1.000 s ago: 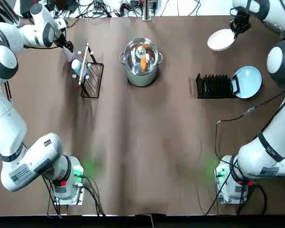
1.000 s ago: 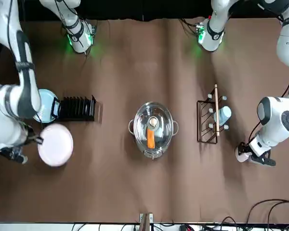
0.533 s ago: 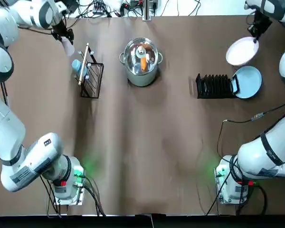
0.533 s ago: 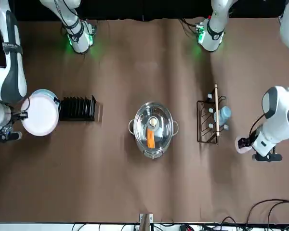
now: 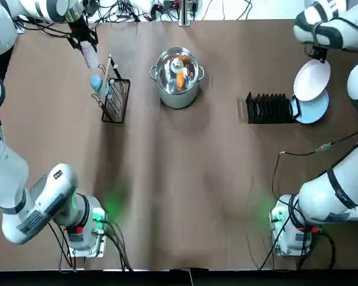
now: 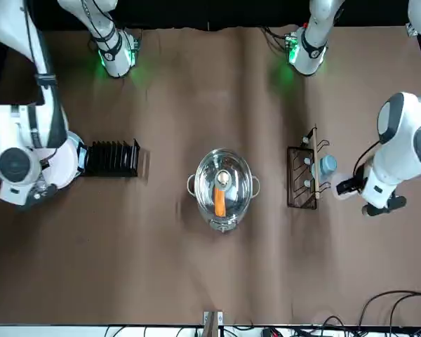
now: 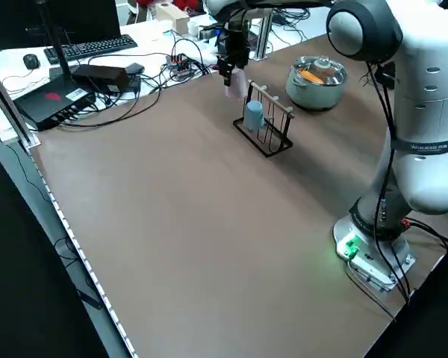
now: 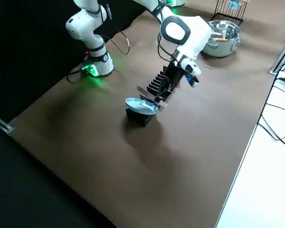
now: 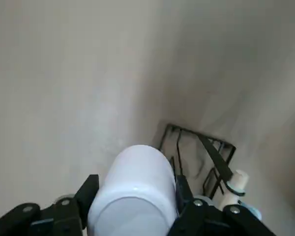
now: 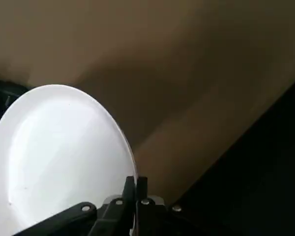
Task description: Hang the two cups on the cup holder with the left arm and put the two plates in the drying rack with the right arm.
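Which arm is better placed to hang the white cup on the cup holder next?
Left. Its end effector is shut on the white cup right beside the cup holder, where the blue cup already hangs. The right end effector holds the white plate across the table.

Steel pot (image 5: 177, 77); carrot (image 5: 179, 77) inside; keyboard (image 7: 89, 48)

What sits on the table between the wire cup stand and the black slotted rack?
In the top view, a steel pot with an orange item inside stands between the cup holder and the drying rack, slightly farther from the robot.
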